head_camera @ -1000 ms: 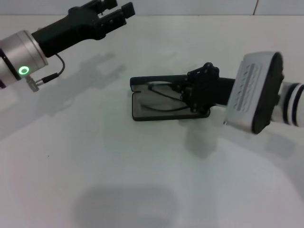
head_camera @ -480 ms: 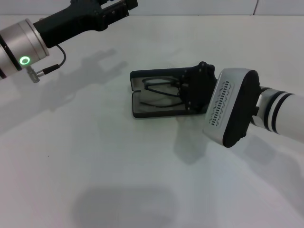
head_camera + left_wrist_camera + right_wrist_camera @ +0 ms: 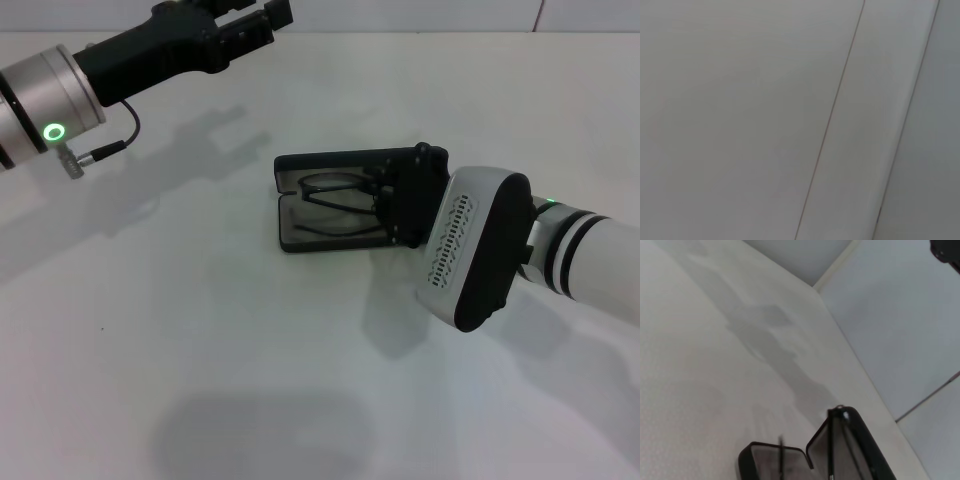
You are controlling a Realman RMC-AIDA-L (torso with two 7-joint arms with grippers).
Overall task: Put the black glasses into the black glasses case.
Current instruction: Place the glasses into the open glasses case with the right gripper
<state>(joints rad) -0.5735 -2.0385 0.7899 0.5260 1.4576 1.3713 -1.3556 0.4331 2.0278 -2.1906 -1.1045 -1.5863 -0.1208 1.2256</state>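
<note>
Glasses [image 3: 335, 205] now lie flatter inside the open case [image 3: 300, 235], beyond the right gripper [image 3: 390, 205]; grip state indeterminate. Left gripper [image 3: 250, 20] parked, unreadable.

I'm looking at what seems a bare lab or test booth: a plain white tabletop [image 3: 200, 340] hemmed by pale panel walls [image 3: 900, 325] with thin seams, nothing homely or shop-like anywhere around it.

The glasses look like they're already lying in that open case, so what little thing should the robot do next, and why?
Probably let go and draw the right gripper back. The black glasses lie inside the open black glasses case on the table, the gripper right at their end. The left gripper hangs far off.
</note>
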